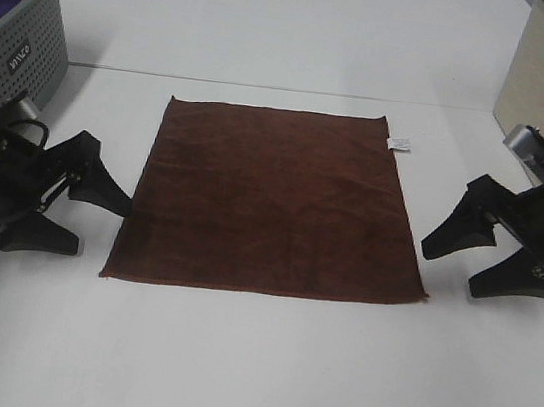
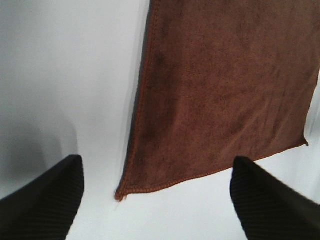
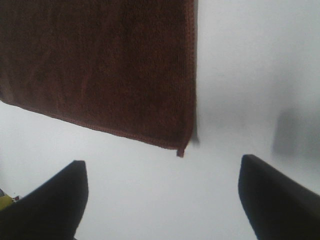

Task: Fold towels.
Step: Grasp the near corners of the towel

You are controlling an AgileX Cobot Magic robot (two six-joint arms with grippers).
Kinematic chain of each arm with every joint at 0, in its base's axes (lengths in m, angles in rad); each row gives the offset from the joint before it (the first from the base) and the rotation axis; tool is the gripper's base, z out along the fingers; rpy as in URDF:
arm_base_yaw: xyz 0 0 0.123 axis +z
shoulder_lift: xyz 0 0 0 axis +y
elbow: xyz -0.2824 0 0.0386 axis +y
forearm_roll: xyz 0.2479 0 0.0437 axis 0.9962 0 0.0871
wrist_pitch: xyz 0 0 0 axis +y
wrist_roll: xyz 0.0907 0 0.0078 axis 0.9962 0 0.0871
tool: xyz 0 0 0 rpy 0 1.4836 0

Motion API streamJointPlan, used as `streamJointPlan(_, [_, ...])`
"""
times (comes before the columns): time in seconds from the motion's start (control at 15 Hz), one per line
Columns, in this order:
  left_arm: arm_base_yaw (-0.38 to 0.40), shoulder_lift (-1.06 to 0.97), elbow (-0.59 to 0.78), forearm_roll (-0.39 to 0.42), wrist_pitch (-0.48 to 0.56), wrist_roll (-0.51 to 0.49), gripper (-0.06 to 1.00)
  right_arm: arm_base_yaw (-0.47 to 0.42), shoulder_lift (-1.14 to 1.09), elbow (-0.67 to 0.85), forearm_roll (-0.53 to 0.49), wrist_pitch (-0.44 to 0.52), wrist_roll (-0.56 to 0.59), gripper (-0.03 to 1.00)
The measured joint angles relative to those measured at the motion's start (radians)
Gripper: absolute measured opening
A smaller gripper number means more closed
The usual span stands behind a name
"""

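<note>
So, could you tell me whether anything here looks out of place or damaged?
Nothing stands out. The towel lies flat and unfolded on the table, white tag at its far right corner; the left claw and right claw sit open on either side.

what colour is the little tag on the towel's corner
White tag, clearest in the exterior high view.

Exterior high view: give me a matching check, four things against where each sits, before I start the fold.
Things: 1 towel; 2 white tag; 3 grey basket; 4 left gripper.
Places: A far left of table; B open, beside towel's left edge; C spread flat, centre; D towel's far right corner.
Pairs: 1-C; 2-D; 3-A; 4-B.
</note>
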Motion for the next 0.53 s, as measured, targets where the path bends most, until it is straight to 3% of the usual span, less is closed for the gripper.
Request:
streamJointPlan(0.27, [-0.011,0.049,-0.006,-0.106,0.009,0.110,0.76,0.000,0.090,-0.009,0.093,-0.038,-0.072,0.78])
streamJointPlan(0.53, [-0.096,0.123,-0.090,-0.147,0.043,0.126,0.75,0.067,0.149,-0.075,0.149,-0.036,-0.081,0.75])
